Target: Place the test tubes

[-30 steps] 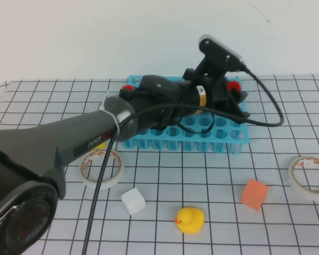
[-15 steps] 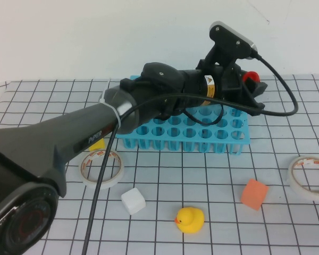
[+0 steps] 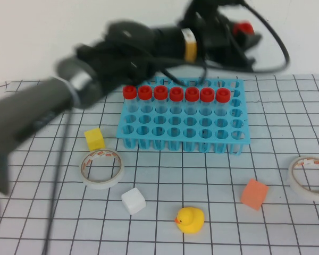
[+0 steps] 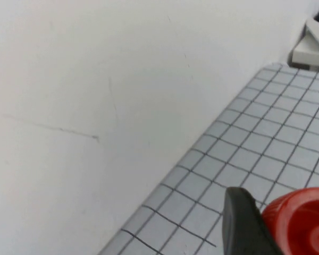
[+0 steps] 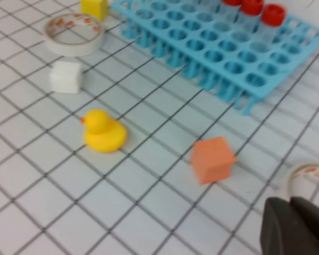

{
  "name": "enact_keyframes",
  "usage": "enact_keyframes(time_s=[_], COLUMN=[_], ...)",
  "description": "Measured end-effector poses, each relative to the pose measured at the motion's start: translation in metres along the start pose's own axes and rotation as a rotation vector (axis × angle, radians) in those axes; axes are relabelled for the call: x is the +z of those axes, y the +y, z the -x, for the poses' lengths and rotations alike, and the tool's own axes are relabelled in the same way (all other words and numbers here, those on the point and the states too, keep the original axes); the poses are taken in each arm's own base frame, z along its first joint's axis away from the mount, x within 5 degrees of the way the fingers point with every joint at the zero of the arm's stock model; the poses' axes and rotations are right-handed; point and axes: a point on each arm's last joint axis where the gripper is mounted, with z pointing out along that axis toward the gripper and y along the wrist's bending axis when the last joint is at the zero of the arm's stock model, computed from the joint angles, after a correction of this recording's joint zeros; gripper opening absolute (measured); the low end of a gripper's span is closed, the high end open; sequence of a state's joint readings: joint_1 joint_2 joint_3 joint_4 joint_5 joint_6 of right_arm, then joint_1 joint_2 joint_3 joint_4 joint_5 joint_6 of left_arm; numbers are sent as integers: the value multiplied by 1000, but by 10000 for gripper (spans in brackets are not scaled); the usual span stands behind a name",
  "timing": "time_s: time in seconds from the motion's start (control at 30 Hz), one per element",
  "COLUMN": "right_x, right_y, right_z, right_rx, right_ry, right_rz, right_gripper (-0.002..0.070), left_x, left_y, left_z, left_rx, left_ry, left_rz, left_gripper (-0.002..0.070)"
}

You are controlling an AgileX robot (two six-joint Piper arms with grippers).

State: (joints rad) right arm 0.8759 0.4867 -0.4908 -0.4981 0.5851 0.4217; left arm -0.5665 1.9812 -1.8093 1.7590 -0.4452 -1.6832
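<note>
- the left tool [image 3: 243,36], which a second ago sat low over the far right corner of the rack [image 3: 181,142], has swung up and now hangs high beyond the rack's far edge, its arm blurred with motion.
- its jaws are half closed on the held tube [image 3: 245,26]; in the left wrist view the red cap [image 4: 303,220] sits tight against one dark finger [image 4: 244,226].
- the held tube has gone up with the tool rather than staying in a hole, so this one is judged not yet placed.
- with the arm out of the way, a row of seven tubes [image 3: 176,94] stands upright near the far side of the rack, red caps level and side by side.
- the hole just right of that row looks empty, a likely spot for the held tube.
- the tubes are clear and slim with bright red caps; the rack is light blue, and its near rows of round holes are open.
- the right tool [image 5: 290,226] hovers low over the near right of the counter [image 3: 202,180], jaws pressed together and holding nothing.
- lying loose on the gridded counter near the rack are a yellow duck [image 3: 190,219], an orange block [image 3: 253,193], a white block [image 3: 133,201], a yellow block [image 3: 94,139] and two tape rolls, the left roll [image 3: 101,168] and the right roll [image 3: 310,177].
</note>
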Motion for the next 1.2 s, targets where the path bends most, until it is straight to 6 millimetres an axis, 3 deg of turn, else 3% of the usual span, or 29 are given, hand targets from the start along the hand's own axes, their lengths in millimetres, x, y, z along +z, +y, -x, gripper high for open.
enact_keyframes(time_s=[0.23,0.37,0.9,1.2], right_x=[0,0,0,0], right_y=[-2,-3,-3,-3], right_z=[1,1,1,1], right_rx=[-41,-43,-44,-44], right_ry=[-14,-15,-15,-15], right_rz=[-28,-28,-30,-30], right_gripper=[-1,-1,-1,-1], left_x=[-50,-67,-73,-85], left_y=[14,14,12,17], left_z=[52,68,75,69], left_rx=[45,90,154,9], left_ry=[-107,-143,-154,-112], left_rz=[31,49,55,-116], left_gripper=[246,246,246,246])
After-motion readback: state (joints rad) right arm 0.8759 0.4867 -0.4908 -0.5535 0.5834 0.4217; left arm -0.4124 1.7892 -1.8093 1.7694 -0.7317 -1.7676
